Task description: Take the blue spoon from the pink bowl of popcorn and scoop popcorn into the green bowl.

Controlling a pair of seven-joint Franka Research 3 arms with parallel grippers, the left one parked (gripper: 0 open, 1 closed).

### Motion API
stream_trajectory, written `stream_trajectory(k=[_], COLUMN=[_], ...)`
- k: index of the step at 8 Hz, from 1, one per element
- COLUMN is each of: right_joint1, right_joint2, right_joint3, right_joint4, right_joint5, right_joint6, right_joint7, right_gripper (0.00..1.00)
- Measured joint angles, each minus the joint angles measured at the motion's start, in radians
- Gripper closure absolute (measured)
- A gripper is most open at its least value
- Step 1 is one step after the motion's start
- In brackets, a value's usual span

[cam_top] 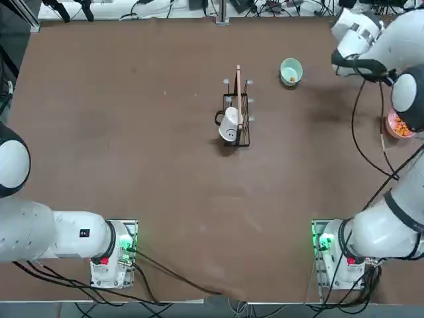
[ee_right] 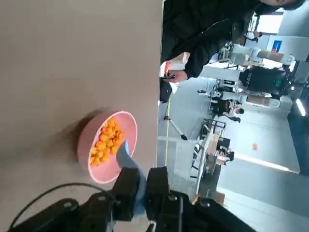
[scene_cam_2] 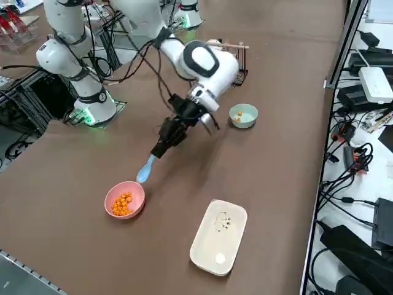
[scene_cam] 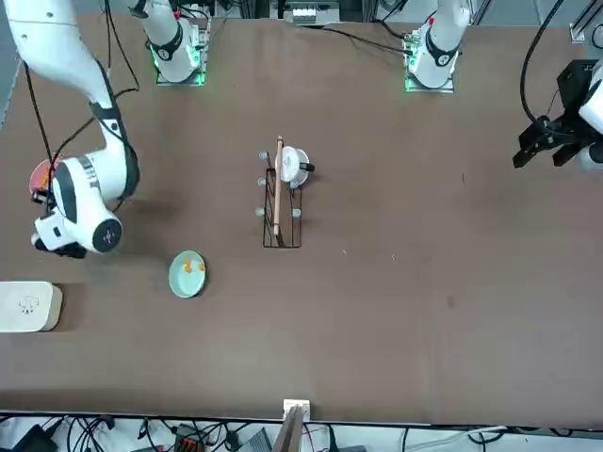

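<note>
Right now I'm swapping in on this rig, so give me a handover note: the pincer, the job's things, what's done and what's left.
Right pincer: shut on the blue spoon, held in the air just above the pink bowl.
Pink bowl: near the table's right edge, holding a pile of popcorn.
Green bowl: further along the table, a few pieces already inside.
Done: spoon picked up.
Left: more scoops to the green bowl.
</note>
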State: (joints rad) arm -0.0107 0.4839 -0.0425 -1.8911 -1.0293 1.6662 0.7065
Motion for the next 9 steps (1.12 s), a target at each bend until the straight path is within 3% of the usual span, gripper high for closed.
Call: stream_trajectory(k=[3, 5, 7, 9], right_joint1=[-0.045, -0.093, -0.130, -0.129], right_joint2=[-0.020, -0.016, -0.005, -0.011], right_joint3=[0.000, 0.000, 0.000, 0.014], right_joint4=[-0.145, -0.191, -0.196, -0.193], right_joint5=[-0.080, -0.127, -0.150, -0.147], right_joint6=[0.105, 0.162, 0.199, 0.201], right_joint7=[0.170, 0.203, 0.203, 0.203], right_gripper=[0.88, 0.85, 0.52, 0.13])
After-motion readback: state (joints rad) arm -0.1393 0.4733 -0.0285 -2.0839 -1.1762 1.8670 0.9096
